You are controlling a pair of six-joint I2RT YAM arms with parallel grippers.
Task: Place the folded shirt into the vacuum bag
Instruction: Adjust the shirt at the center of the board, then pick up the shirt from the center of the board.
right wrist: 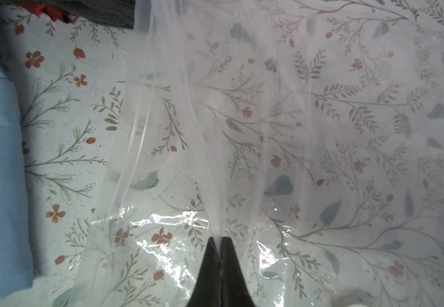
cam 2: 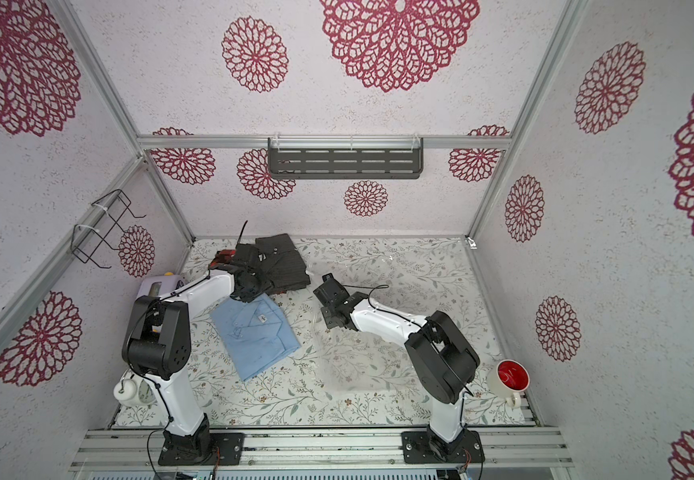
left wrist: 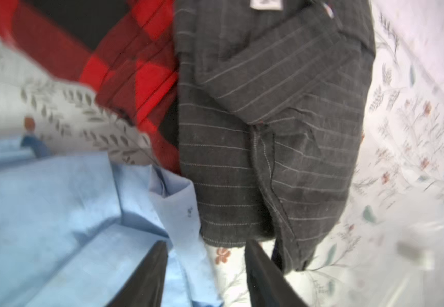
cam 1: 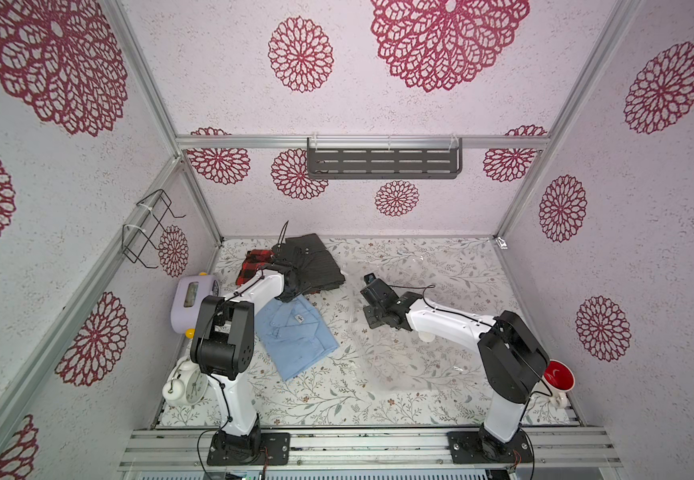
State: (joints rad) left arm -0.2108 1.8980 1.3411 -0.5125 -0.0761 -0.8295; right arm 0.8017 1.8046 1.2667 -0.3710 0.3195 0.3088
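In both top views the vacuum bag [cam 1: 395, 365] lies on the surface [cam 1: 316, 399] beside the blue shirt [cam 1: 295, 336], with nothing inside it yet.

Left wrist: the left pincer [left wrist: 207, 252] gapes empty by the blue shirt and the striped shirt [left wrist: 268, 133], seemingly about to pick one.

Right wrist: the right pincer [right wrist: 219, 239] is clamped on bag film, probably to hold the mouth up.

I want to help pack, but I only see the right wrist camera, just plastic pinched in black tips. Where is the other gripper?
Observer: The left gripper hovers where the blue shirt meets the dark striped shirt.
Operator: Is it holding one?
Observer: No, its jaws stand apart; the blue shirt's edge lies between them.
Operator: Does the bag have a cap?
Observer: Yes, a round white cap shows on the bag, beneath the right arm.
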